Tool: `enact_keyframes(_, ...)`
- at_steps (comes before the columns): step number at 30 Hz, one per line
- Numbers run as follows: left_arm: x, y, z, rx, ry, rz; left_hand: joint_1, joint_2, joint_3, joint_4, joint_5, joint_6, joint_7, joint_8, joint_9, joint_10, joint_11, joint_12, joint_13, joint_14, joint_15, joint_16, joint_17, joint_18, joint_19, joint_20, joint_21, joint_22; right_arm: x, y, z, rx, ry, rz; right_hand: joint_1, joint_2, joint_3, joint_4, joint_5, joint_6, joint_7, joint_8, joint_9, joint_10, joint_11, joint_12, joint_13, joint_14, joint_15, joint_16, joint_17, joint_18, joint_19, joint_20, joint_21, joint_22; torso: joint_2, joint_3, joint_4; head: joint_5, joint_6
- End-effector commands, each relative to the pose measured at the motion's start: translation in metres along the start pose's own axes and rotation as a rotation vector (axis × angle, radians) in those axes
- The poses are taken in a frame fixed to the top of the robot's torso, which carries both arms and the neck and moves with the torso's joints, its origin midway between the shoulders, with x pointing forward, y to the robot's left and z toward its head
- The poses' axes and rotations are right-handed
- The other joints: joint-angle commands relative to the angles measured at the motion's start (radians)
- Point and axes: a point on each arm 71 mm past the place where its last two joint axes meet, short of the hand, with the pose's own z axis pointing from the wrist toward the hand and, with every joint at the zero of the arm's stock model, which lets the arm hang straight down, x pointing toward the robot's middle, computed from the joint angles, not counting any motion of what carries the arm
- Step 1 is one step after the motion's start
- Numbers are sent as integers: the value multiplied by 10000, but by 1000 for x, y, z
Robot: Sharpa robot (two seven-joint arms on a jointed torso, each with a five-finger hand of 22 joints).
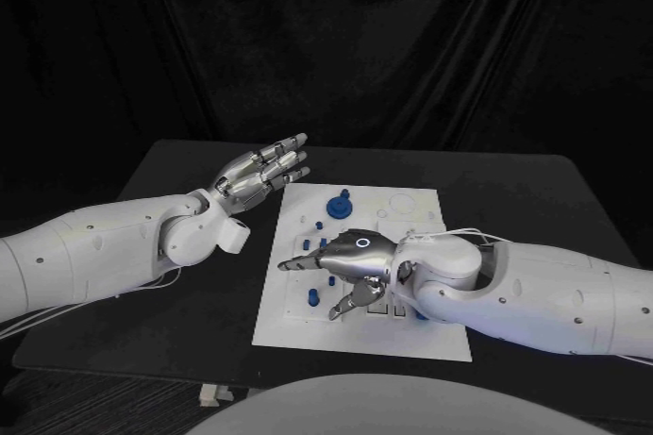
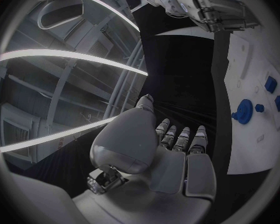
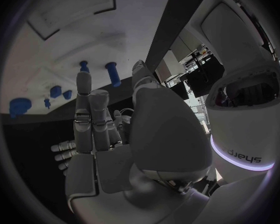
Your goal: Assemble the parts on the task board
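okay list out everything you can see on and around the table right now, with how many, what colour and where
table: one, black, under everything.
task board: one, white, in the middle of the table.
large round part: one, blue, standing near the far end of the board.
small parts: several, blue, on the board along its left side and under the right hand; exact count cannot be told.
curtain: one, black, behind the table.
left hand: one, silver on a white arm, open with fingers straight, held by the board's far left corner, holding nothing.
right hand: one, silver on a white arm, over the middle of the board, fingers spread; it touches no part.
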Motion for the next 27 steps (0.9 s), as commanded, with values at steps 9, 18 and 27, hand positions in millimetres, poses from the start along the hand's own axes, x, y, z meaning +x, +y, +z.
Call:
enact_keyframes(9, -1, -1, -1, 90, 61, -91, 45, 95, 73, -10, 44, 29, 83, 56, 21, -2, 114, 15, -3, 14, 70, -36, -9, 75, 7, 102, -32, 19, -88, -29, -65, 840, -2886, 335, 555, 1616, 1116, -689, 1420, 4903, 1361, 1423, 719, 3459, -578, 2849, 944, 560, -207, 893, 769, -1, 662, -128, 1429, 495, -5, -1, -1, -93, -1)
enact_keyframes(18, -1, -1, -2, 99, 21, -65, 53, 95, 82, -21, 61, 54, 97, 60, 25, 0, 136, 36, 1, 14, 68, -36, -9, 79, 9, 112, -29, 27, -81, -84, -118, 4833, -166, 1224, -1431, 1987, 688, -383, 1117, 7136, 603, 1814, 1362, 8799, -1495, 13915, 13985, 2616, -957, 4913, 5666, -564, 2175, -837, 5665, 1231, -16, -9, -4, -207, -1)
enact_keyframes(27, -1, 0, -2, 76, 31, -76, 59, 100, 92, -28, 72, 58, 107, 61, 25, 2, 171, 40, 2, 14, 72, -36, -9, 85, 11, 129, -27, 33, -59, -108, -154, 7783, 2137, 1745, -4881, 2749, -295, -129, 1161, 7955, 230, 2065, 2016, 9457, -1819, 14341, 14975, 2803, -1259, 5431, 6399, -782, 2607, -1144, 7602, 1515, -111, -58, -12, -337, -1)
